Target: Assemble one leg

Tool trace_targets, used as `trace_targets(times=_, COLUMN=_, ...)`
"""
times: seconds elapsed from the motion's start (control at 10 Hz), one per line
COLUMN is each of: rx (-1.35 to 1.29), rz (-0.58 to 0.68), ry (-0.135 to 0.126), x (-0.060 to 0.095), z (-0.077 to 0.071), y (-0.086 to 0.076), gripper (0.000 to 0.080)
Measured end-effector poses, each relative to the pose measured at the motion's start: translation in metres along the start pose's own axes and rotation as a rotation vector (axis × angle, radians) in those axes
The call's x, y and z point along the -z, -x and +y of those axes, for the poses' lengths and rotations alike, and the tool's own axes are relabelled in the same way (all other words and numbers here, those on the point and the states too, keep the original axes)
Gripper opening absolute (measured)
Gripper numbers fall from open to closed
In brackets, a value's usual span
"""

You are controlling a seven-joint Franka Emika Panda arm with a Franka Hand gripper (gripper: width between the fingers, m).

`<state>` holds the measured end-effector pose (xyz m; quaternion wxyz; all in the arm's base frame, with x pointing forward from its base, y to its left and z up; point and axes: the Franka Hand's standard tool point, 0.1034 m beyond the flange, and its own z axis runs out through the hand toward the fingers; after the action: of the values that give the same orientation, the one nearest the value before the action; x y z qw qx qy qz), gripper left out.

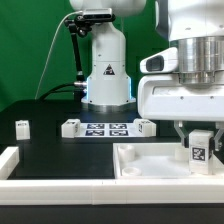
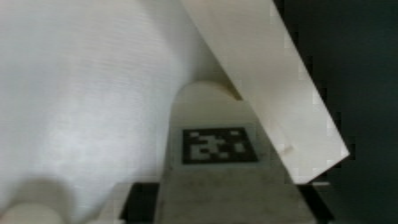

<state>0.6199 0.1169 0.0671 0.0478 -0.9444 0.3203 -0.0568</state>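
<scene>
My gripper point(image 1: 197, 137) is shut on the leg point(image 1: 198, 155), a small white upright block with a black-and-white tag on its face. It holds the leg over the right part of the large white panel point(image 1: 140, 168) with raised rims; I cannot tell whether the leg touches the panel. In the wrist view the leg point(image 2: 217, 112) runs out from between the dark fingers point(image 2: 150, 196) of the gripper point(image 2: 222, 198), tag facing the camera. Under it lie the panel's flat floor point(image 2: 89, 90) and one raised rim point(image 2: 267, 70), which crosses diagonally.
The marker board point(image 1: 105, 128) lies at mid-table in front of the arm's base point(image 1: 106, 75). Small white tagged blocks stand at its ends point(image 1: 70, 127) point(image 1: 143, 126), and another stands at far left point(image 1: 22, 127). A white rail point(image 1: 60, 187) runs along the front and left edges.
</scene>
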Motion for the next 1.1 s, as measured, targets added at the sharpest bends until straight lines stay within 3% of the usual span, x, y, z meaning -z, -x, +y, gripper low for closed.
trace_targets(times=0.6, rx=-0.878, rz=-0.038, ry=-0.052, x=0.0002, z=0.0031, y=-0.0023, gripper=0.0291)
trace_targets(times=1.1, rx=-1.446, rz=-0.034, ry=-0.053, x=-0.0003, z=0.0078, y=-0.0049, gripper=0.0292)
